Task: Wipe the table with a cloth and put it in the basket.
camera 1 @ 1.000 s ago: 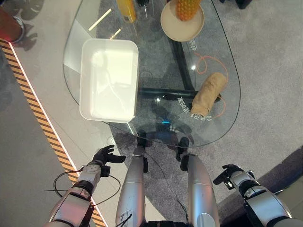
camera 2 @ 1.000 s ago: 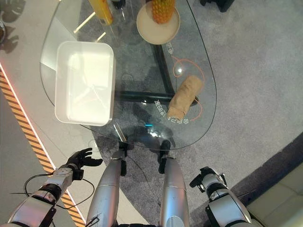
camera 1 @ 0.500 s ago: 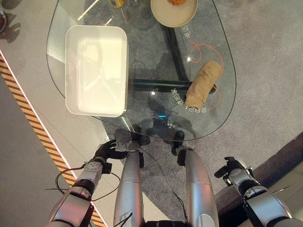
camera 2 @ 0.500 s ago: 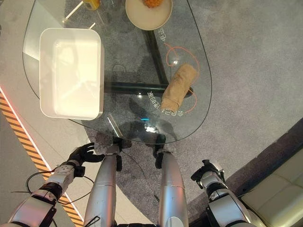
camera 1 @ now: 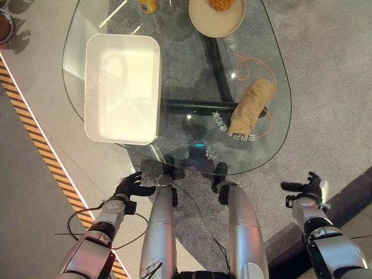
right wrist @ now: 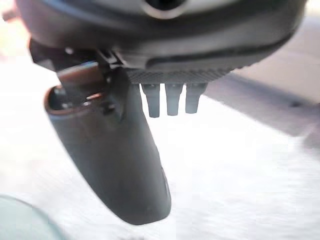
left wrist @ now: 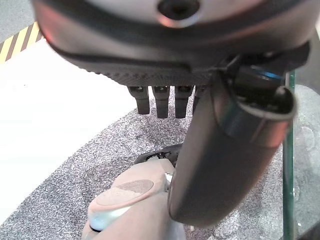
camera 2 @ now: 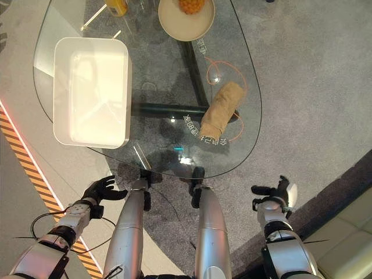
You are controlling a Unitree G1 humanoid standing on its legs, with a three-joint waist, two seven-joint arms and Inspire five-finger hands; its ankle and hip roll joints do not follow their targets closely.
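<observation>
Two hands hang low in the left eye view, both short of the glass table's point(camera 1: 104, 17) near rim with bare floor around them: the left hand point(camera 1: 129, 187) just outside that rim, fingers loosely spread and holding nothing, and the right hand point(camera 1: 307, 189) well out past the table's right curve, fingers straight and thumb out, also empty. The rolled tan cloth point(camera 1: 251, 108) lies on the glass ahead of the right hand and inward from it, close to the table's right edge. The white basket point(camera 1: 123, 87), with nothing in it, sits ahead of the left hand, its near end close to the rim. Farther off, a round plate point(camera 1: 203, 16) holds an orange fruit point(camera 1: 222, 4), and a yellow bottle point(camera 1: 146, 5) stands left of it. In the left wrist view the hand's fingers point(left wrist: 156, 104) point straight out over grey carpet, the glass edge beside the thumb. In the right wrist view the fingers point(right wrist: 171, 99) are likewise straight above a pale, bright floor.
</observation>
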